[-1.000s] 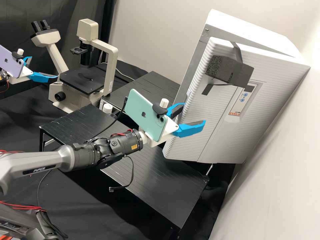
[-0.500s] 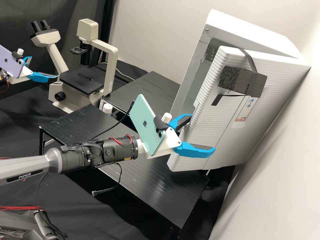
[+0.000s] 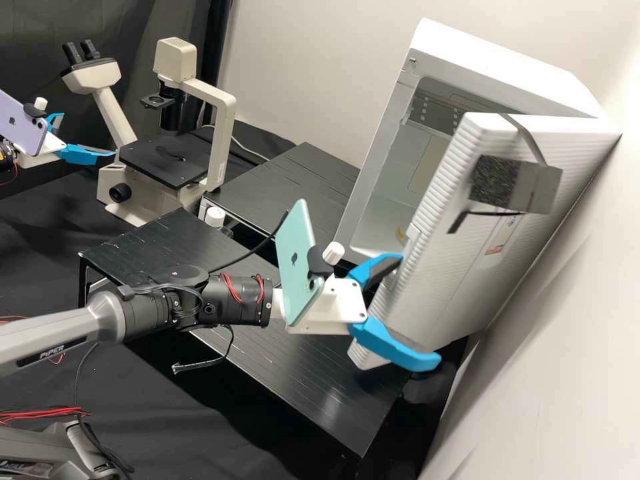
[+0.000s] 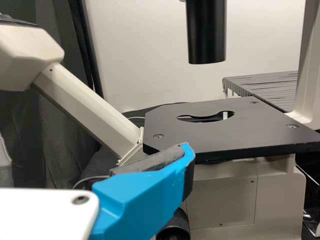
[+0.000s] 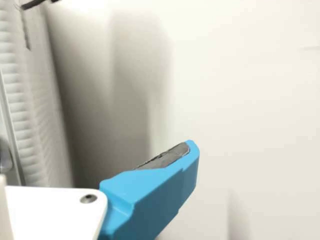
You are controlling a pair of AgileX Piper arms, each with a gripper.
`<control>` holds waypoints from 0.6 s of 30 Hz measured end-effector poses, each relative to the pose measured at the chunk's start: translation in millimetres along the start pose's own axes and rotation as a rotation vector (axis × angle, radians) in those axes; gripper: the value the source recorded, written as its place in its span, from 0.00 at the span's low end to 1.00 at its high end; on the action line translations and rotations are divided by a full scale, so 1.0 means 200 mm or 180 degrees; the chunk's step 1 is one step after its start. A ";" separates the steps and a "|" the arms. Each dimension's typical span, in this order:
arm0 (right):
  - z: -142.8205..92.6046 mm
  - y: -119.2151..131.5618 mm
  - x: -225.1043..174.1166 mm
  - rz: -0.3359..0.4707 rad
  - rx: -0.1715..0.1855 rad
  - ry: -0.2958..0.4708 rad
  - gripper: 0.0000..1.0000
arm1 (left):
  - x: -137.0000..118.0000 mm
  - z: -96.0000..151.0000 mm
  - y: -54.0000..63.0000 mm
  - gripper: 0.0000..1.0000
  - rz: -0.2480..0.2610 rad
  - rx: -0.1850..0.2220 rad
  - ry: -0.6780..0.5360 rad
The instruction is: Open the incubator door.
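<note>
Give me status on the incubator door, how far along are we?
Already done: the incubator door stands ajar, with part of the chamber exposed past its free edge. In hand: the right tool is at that edge, fingers spread rather than clamped. Left to do: probably swing the door wider, since it still covers much of the front, then back the tool clear.
</note>
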 end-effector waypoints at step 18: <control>-0.04 0.04 -0.21 0.0301 0.0150 0.0674 1.00 | 0.00 0.00 0.00 1.00 0.0000 0.0000 0.0000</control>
